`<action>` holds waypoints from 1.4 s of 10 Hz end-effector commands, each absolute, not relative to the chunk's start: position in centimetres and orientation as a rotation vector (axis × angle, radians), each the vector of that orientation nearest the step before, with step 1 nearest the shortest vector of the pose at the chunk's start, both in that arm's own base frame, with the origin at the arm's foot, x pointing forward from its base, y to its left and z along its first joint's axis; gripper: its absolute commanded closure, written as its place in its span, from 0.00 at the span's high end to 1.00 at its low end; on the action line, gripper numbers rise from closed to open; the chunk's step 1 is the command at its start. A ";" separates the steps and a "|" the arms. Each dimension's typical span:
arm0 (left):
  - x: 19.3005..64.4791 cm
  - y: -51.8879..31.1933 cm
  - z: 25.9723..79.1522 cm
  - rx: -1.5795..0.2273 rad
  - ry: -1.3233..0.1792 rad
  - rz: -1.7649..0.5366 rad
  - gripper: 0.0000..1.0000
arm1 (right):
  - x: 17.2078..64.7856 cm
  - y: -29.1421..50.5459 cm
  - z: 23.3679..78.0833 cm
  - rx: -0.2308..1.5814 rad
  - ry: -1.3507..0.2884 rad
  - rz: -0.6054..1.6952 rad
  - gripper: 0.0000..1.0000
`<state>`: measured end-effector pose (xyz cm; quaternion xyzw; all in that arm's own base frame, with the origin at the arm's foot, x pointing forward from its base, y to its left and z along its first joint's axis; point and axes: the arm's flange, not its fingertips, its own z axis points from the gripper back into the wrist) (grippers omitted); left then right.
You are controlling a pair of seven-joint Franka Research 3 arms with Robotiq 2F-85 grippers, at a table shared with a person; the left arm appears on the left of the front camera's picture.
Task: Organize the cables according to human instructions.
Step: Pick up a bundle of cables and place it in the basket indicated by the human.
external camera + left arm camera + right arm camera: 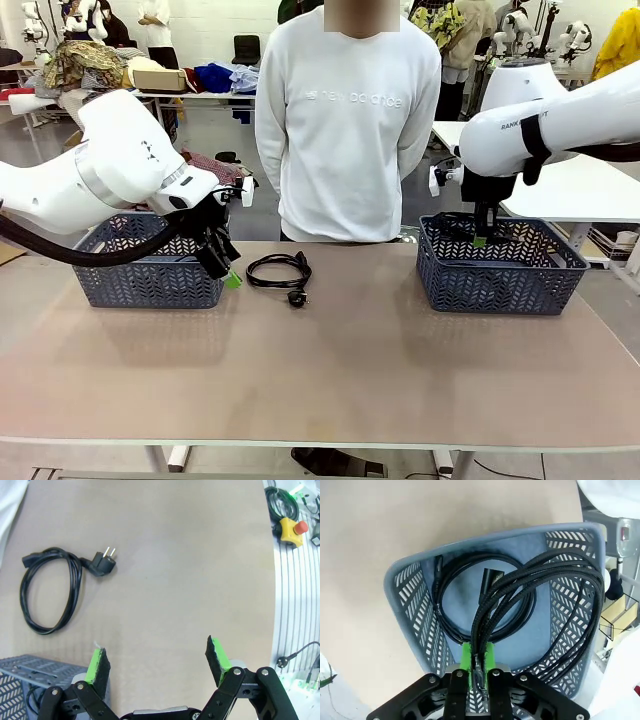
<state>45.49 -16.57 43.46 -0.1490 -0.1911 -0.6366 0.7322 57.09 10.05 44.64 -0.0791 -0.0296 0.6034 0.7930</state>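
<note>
We're hovering our left hand [156, 655] wide open over the desk [350, 380], with the loose plugged coil [97, 566] lying just beyond it, near the left basket [150, 285]. Farther across, our right hand [477, 655] is clenching the braided cable [545, 580] at the mouth of the right basket [402, 580], loops trailing over another coil [450, 580] inside. We're advising sinking lower before releasing, so nothing is snagging the rim.

Front camera across the table [330, 380] toward the person [345, 130]; wrist cameras close overhead, same tabletop.
</note>
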 end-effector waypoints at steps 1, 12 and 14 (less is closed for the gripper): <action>45.6 -16.5 43.6 -0.328 -0.421 -1.399 1.00 | 57.2 9.1 43.8 -0.167 -0.089 1.323 0.12; 45.6 -16.5 43.6 -0.328 -0.421 -1.399 1.00 | 58.7 8.7 44.8 -0.128 -0.038 1.261 0.91; 45.6 -16.5 43.6 -0.328 -0.421 -1.399 1.00 | 59.1 8.7 45.8 -0.129 -0.037 1.260 1.00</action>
